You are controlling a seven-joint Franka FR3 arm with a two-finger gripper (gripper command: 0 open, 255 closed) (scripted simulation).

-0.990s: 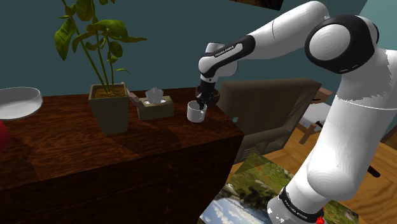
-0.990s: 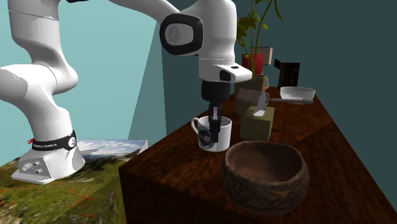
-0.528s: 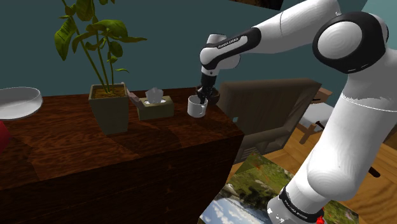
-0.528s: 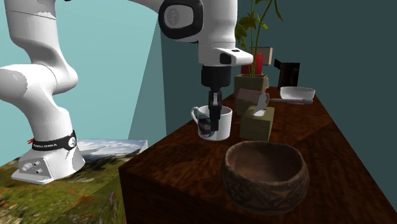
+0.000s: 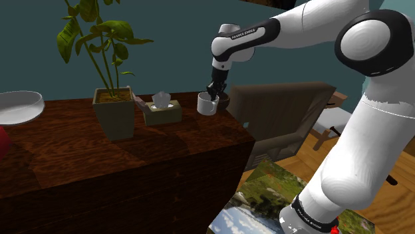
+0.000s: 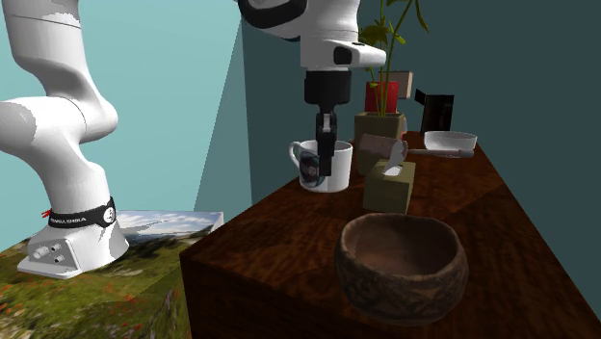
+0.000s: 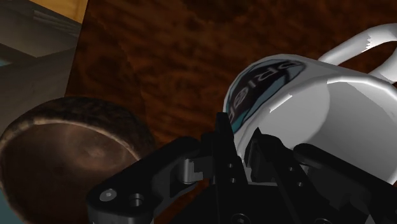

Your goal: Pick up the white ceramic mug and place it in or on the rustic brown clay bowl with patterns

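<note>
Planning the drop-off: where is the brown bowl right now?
In the second exterior view the brown bowl sits at the wooden table's near end, in front of the tissue box and the mug the tool holds.

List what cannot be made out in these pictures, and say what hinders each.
- Wrist view: the lettering on the mug's emblem is partly covered by the jaws.
- Wrist view: the brown bowl is cut off by the picture's edge and partly behind the jaws.
- Shoulder view: the white dish and a red thing are cut by the left edge. What the red thing is cannot be told.
</note>
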